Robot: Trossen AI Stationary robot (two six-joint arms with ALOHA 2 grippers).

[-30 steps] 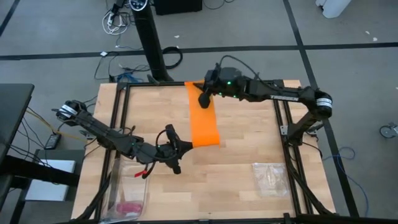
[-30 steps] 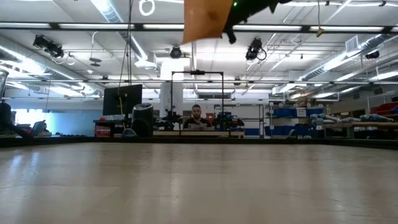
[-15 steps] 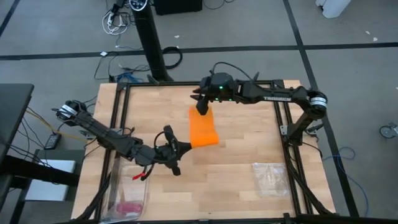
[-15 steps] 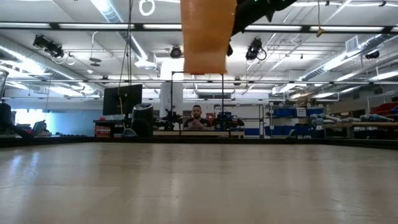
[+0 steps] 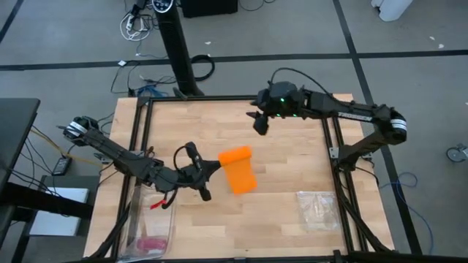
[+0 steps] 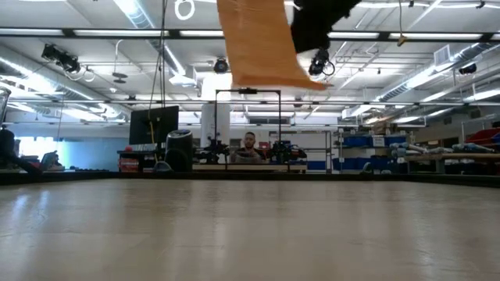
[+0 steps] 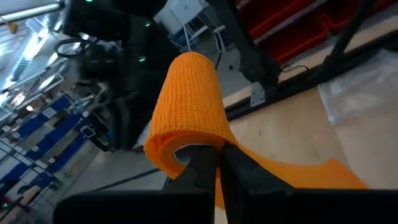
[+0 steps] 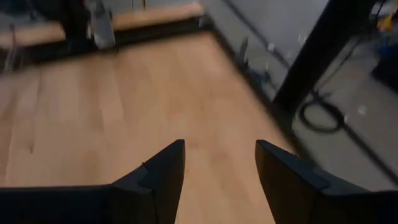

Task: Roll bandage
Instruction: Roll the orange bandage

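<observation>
The orange bandage [image 5: 238, 169] hangs in the air over the middle of the table, partly wound into a roll [image 7: 186, 99] around the tips of my left gripper [image 5: 202, 175], which is shut. Its loose tail [image 5: 245, 183] droops from the roll; the low view shows it [image 6: 258, 43] high above the tabletop. My right gripper [image 5: 261, 123] stands open farther back and to the right, apart from the bandage, with only bare table between its fingers [image 8: 163, 171]. My left gripper has its shut fingers [image 7: 208, 177] stuck into the hollow of the roll at its open end [image 7: 180, 149], with several windings wrapped around them. The fingers lie level and come from the table's left. The roll is lifted clear and the tail [image 7: 311, 177] hangs slack.
A clear plastic bag [image 5: 318, 208] lies at the front right. A clear bag with a small pink bundle [image 5: 151, 243] lies at the front left; a red tag hangs on my left arm. A black frame [image 5: 330, 146] rims the table. A person [image 6: 248, 144] sits far behind.
My right gripper has opened, let go of the bandage's far end and drawn back toward the table's right edge. The strip, stretched between both grippers before, has dropped slack and now hangs short from my left gripper, which has rolled its wrist a little.
</observation>
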